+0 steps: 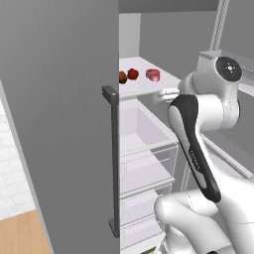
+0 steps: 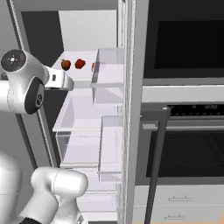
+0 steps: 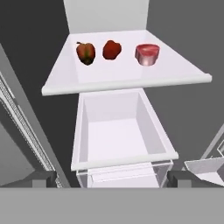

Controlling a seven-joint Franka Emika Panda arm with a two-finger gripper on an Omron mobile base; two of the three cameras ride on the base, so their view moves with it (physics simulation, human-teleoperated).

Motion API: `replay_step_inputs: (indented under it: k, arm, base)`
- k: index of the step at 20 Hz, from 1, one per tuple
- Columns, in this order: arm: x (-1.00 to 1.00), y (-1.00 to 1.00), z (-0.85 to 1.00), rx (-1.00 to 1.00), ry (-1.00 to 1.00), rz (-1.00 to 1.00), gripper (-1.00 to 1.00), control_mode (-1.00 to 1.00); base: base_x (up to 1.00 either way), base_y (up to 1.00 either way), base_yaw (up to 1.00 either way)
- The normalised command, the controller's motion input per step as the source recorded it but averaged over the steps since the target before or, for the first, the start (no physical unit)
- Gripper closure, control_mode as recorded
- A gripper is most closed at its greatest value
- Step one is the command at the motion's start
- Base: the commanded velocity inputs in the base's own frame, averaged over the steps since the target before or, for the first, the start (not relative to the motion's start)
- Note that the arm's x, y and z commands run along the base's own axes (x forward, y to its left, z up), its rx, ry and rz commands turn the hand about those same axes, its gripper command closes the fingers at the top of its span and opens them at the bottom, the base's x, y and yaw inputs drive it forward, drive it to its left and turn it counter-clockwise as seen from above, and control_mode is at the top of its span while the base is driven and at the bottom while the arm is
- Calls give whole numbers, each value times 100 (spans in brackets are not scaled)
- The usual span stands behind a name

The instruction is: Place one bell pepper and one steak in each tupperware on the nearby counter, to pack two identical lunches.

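Closest to the hand camera are the two dark fingertips of the end effector, poking up at about 7 and 5 o'clock with a wide gap between them, so it's spread open and gripping nothing. Past them sits an open white fridge drawer, and above that a white shelf with three things in a row up around 12 o'clock: a darker brownish-red bell pepper, a bright red bell pepper just beside it, and a pink steak a bit apart to the right.

From the left base view, the big grey fridge door slices off part of the dark pepper, but more than half still peeks out. From the right base view, the steak is mostly tucked behind a clear door bin. The left base view has the hand itself mostly hidden behind the arm's wrist, while the right one shows it sticking out; both have the white arm bent at the elbow and reaching forward toward the shelf edge.
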Motion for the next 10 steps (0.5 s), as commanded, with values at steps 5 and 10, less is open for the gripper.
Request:
replay_step_inputs:
  k: [5,10]
  arm:
    - [37,0,0,0,0,-10,-100,-100]
    - [42,-11,0,0,0,-9,-100,-100]
  base:
    - [0,0,0]
    - [0,0,0]
